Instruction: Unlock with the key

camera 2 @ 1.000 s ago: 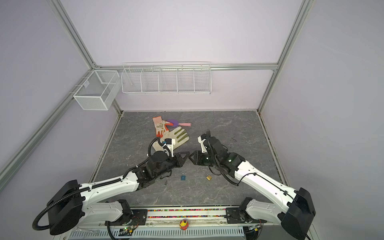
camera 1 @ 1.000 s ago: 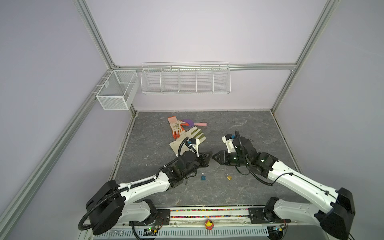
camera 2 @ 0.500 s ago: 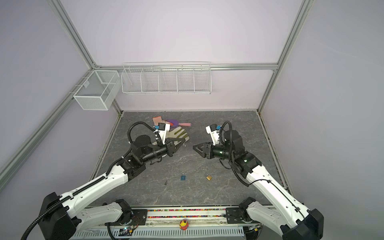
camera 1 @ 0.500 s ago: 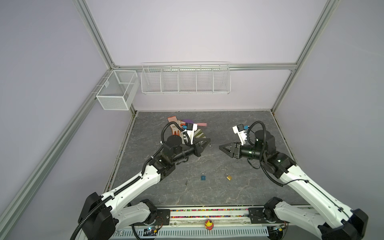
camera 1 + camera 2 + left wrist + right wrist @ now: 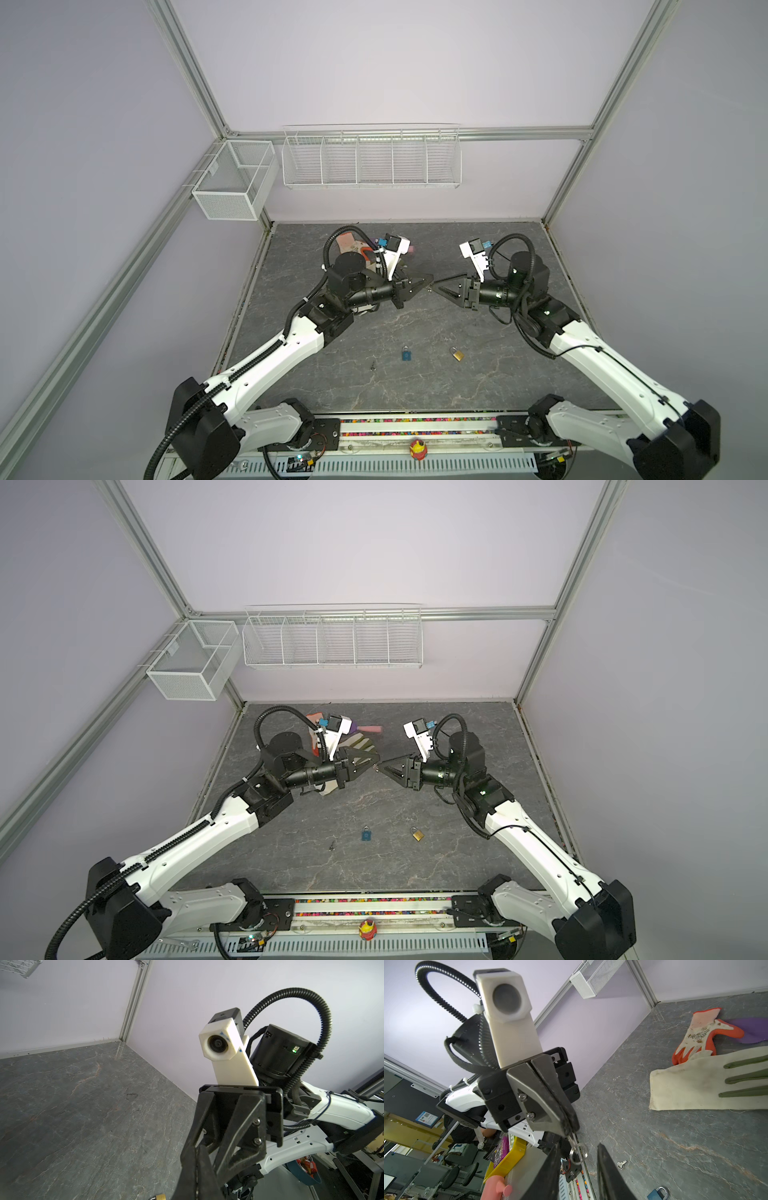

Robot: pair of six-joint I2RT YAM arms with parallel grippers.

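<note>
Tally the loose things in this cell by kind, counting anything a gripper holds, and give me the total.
Padlocks: 2 (blue padlock, brass padlock)
Keys: 2 (small silver key on the grey table, ringed key in the left gripper)
Gloves: 2 (orange-and-white glove, cream glove with green fingers)
Purple flat item: 1
Total: 7

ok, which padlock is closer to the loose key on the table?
The blue padlock. The loose key lies beside it on the left arm's side; the brass padlock sits beyond the blue one, toward the right arm.
</note>
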